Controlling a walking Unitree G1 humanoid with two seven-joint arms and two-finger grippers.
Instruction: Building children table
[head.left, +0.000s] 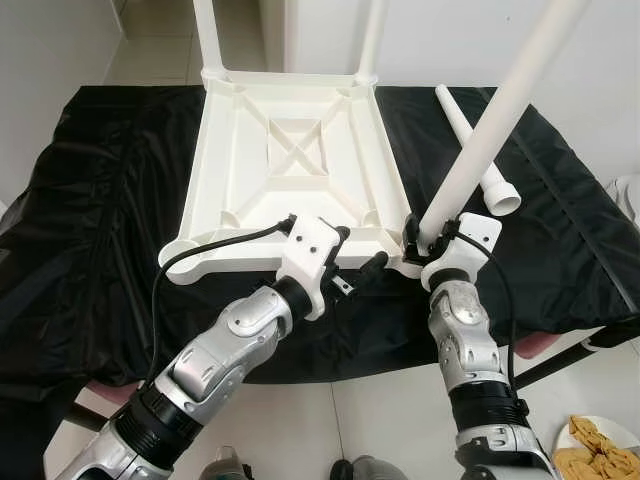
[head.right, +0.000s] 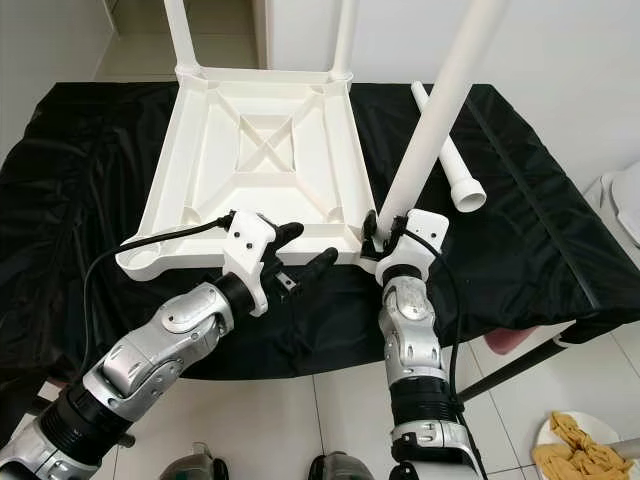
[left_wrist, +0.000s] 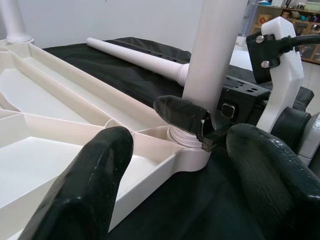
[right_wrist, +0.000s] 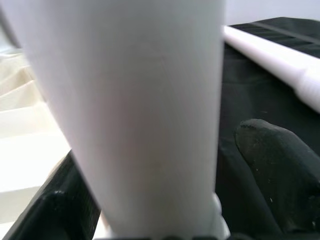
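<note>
right pincer (head.left: 420, 240) open around the white leg (head.left: 490, 125) at the tabletop (head.left: 290, 160) corner — left pincer (head.left: 355, 262) released beside it.

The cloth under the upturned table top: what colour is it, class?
Black. The cloth shows best in the left eye view, spread beneath the white table top.

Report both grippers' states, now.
Left gripper: open, holding nothing.
Right gripper: open around the white plastic table leg.
</note>
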